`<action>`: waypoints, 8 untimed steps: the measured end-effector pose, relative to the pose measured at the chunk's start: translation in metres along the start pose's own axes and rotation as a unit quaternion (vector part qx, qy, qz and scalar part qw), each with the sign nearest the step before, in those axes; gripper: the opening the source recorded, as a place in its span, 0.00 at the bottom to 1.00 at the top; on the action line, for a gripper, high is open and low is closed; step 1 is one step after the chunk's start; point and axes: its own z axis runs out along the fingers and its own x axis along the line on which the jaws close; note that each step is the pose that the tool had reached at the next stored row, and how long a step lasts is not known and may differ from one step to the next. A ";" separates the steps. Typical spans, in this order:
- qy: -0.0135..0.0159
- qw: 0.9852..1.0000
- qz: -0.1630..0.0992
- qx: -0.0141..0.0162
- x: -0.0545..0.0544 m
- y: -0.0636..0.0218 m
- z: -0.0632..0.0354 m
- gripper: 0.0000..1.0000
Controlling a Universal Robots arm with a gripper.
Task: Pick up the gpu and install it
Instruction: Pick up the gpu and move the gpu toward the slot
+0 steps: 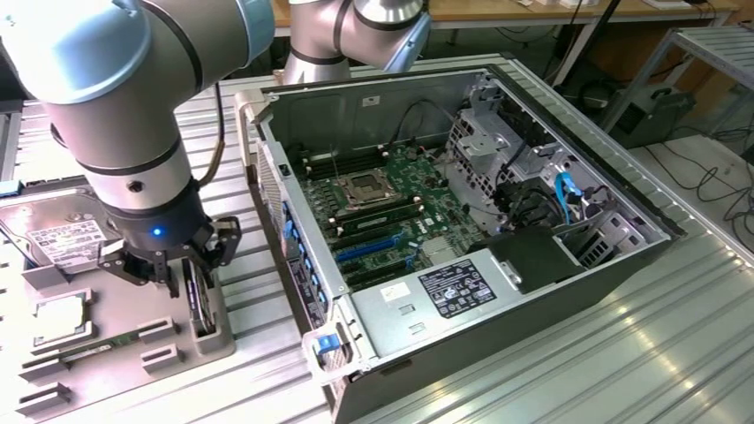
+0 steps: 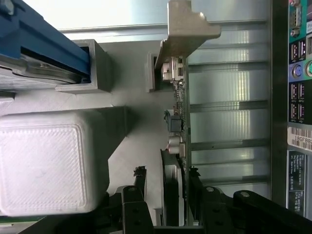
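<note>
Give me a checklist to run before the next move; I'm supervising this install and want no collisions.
1. Is the hand at the gpu: ok, it is down over the card's top edge.
2. Is the gpu upright in the grey tray: ok, standing on edge.
3. Is the bracket free of the tray's slot: cannot tell.
4. Is the computer case open: ok, motherboard exposed.
5. Are the blue slots free: ok, no card in them.
6. Is the hard drive away from the hand: ok, it lies apart, toward the exterior view's left.
</note>
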 end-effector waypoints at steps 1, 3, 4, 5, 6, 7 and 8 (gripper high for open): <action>0.000 1.000 0.000 0.000 0.000 0.0021 0.0001 0.45; 0.000 1.000 0.000 0.000 0.000 0.0028 0.0005 0.45; 0.000 1.000 0.000 0.000 0.000 0.0028 0.0006 0.45; 0.000 1.000 0.000 0.000 0.000 0.0027 0.0010 0.45; 0.000 1.000 0.000 0.000 0.000 0.0026 0.0013 0.45; 0.000 1.000 0.000 0.000 0.000 0.0026 0.0014 0.45; 0.000 1.000 0.000 0.000 0.000 0.0026 0.0014 0.45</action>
